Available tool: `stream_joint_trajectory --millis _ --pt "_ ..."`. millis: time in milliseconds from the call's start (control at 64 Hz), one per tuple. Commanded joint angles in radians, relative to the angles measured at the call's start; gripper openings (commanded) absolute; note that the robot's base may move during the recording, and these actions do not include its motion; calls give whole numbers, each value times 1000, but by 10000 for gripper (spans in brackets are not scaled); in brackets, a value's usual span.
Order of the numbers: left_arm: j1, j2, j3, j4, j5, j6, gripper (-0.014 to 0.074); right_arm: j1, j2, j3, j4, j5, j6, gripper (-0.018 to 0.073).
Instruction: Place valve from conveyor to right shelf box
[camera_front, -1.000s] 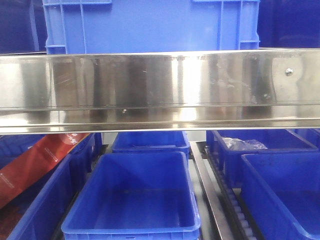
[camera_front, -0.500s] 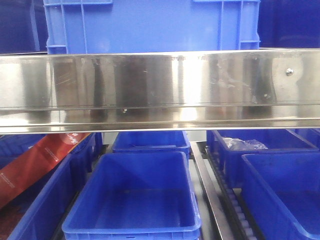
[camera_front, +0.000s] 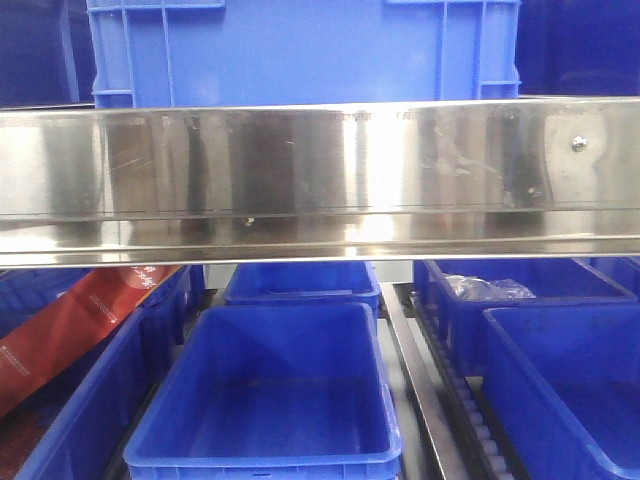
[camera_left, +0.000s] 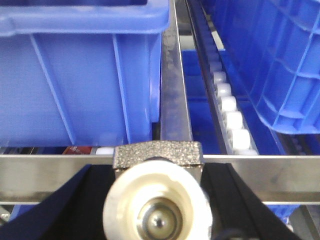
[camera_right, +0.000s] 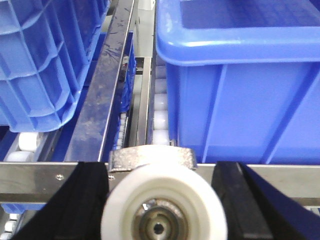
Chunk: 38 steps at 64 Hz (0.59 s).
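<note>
In the left wrist view a valve (camera_left: 157, 200) with a cream round end and a rough grey metal body fills the space between the black fingers (camera_left: 75, 205); my left gripper (camera_left: 158, 170) is shut on it. Another valve (camera_right: 164, 207), white-ended, is clamped the same way in my right gripper (camera_right: 159, 167). Both hang just in front of the shelf's steel front rail (camera_left: 280, 175). On the lower shelf stand blue boxes: an empty middle one (camera_front: 270, 400) and one at the right (camera_front: 560, 380). The roller conveyor is partly in view. Neither gripper shows in the front view.
A wide shiny steel beam (camera_front: 320, 180) crosses the front view, with a big blue crate (camera_front: 300, 50) above it. White roller tracks (camera_left: 230, 120) and steel dividers (camera_right: 100, 100) run between boxes. A red bag (camera_front: 70, 330) lies at the left; clear plastic (camera_front: 485, 288) lies in a rear right box.
</note>
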Motion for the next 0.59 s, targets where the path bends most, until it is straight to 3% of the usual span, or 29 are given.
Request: stream_joint_trajectory --millis 0,172,328,469,578 --pt "3 -8 -19 -10 -89 3 -111 -6 -11 -11 12 -96 -3 -162" --pt "3 77 -158 -71 -77 113 -111 -6 32 -114 29 -105 -36 -162" --pt "3 213 -289 -206 -79 234 -111 24 136 -243 29 -116 -46 -162" --pt "-5 352 -437 -279 -84 271 -111 108 259 -368 28 -126 -46 -160" --pt "-68 464 -564 -277 -84 272 -111 188 360 -467 28 -145 -46 -160"
